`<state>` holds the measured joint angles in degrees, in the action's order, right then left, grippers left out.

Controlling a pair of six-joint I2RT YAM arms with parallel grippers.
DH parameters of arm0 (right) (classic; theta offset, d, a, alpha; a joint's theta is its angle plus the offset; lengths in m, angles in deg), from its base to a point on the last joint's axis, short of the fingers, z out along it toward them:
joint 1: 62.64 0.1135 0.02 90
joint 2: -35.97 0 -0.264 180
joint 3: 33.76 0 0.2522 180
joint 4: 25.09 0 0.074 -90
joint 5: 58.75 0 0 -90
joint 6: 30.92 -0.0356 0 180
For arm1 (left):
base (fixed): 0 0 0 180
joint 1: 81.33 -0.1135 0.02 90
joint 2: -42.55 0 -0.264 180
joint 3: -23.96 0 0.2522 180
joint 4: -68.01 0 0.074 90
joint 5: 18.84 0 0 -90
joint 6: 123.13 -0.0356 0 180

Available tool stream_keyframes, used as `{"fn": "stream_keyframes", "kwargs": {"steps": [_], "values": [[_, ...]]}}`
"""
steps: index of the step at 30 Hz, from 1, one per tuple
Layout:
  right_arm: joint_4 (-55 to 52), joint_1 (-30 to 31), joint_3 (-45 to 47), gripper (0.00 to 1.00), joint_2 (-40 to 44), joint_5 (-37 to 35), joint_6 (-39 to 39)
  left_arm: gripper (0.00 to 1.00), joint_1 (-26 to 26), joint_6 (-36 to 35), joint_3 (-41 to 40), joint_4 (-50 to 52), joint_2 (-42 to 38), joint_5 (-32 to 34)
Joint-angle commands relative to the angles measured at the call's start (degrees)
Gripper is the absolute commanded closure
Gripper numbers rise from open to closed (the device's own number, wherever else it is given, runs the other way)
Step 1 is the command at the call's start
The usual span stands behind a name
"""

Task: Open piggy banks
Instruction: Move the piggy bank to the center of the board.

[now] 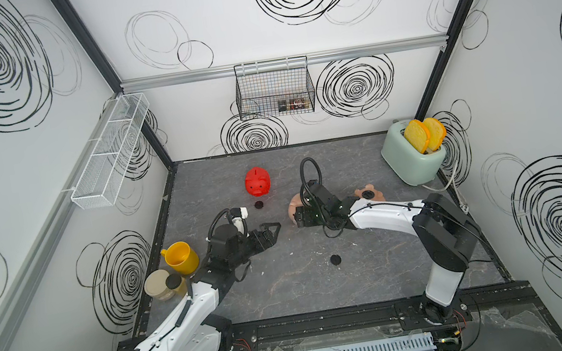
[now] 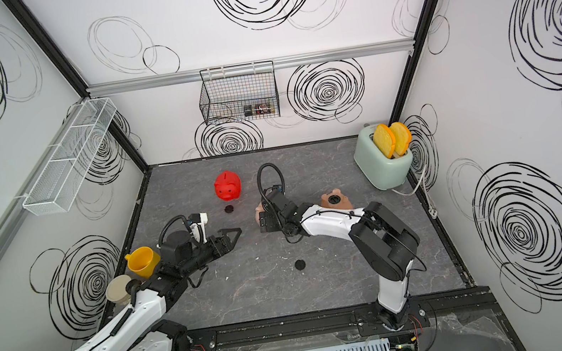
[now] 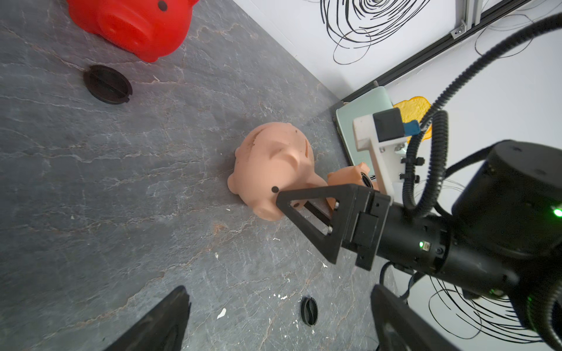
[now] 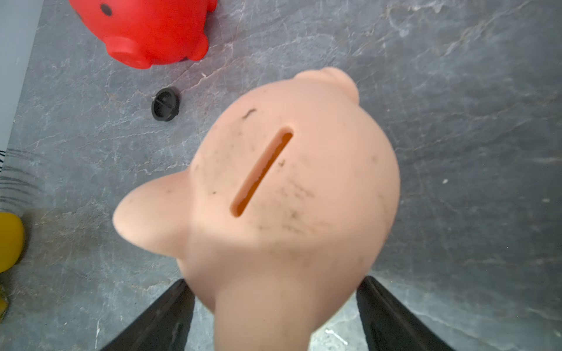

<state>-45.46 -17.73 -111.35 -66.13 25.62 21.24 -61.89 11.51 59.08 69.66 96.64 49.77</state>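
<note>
Here, right fingers (image 4: pixel 164 316) wide, flanking pink pig (image 4: pixel 289 182)

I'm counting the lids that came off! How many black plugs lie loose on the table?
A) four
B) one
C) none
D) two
D: one loose plug lies just in front of the red pig, and another plug lies alone nearer the front edge.

A toaster (image 1: pixel 405 162) with two toast slices (image 1: pixel 417 135) is set far right. A mug (image 1: pixel 182 259) and two jars (image 1: pixel 158 284) are grouped at the left edge. A basket (image 1: pixel 273 90) is hung on the far wall.
</note>
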Motion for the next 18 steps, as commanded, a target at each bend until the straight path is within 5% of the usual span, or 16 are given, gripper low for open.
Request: {"fn": "stream_keyframes", "kwargs": {"steps": [1,18], "values": [[-2.53,-2.15,-2.57,0.14,-1.70,1.73,6.04,0.04,-0.25,0.48,-1.19,-3.59,0.77,1.48],[-7.15,-6.49,-16.09,0.14,-12.79,9.15,23.92,0.04,-3.85,0.36,-5.68,-4.41,2.26,2.59]]}}
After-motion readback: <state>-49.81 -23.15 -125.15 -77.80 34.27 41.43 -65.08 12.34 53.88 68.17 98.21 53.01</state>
